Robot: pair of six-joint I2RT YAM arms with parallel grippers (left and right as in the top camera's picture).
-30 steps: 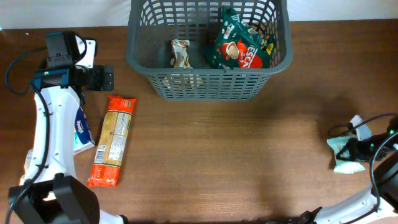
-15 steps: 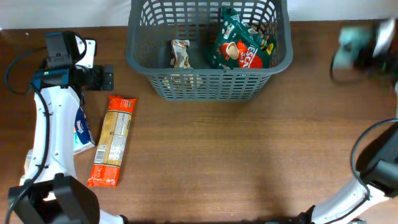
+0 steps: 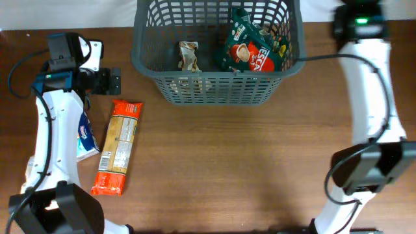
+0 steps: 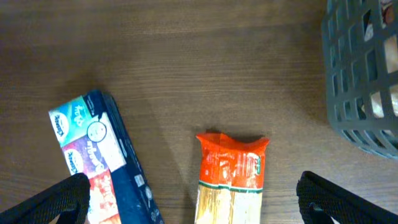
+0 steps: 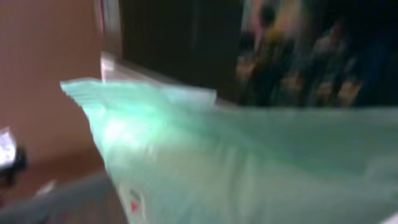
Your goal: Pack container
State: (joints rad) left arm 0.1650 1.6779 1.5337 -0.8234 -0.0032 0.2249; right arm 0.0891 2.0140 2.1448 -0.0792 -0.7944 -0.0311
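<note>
The dark grey lattice container stands at the far middle of the table. It holds a green snack packet and a small pale packet. My left gripper is open and empty, hovering over the top end of an orange pasta packet, with one finger on each side. A blue tissue packet lies left of it. My right arm's wrist is at the far right of the container. A pale green packet fills the blurred right wrist view; the fingers are hidden behind it.
The pasta packet and the tissue packet lie side by side at the left, beside my left arm. The container's corner shows at the right of the left wrist view. The right arm stretches along the table's right side.
My right arm has swung from the table's right edge up to the far right beside the container, carrying the pale green packet. The left arm has not moved.
</note>
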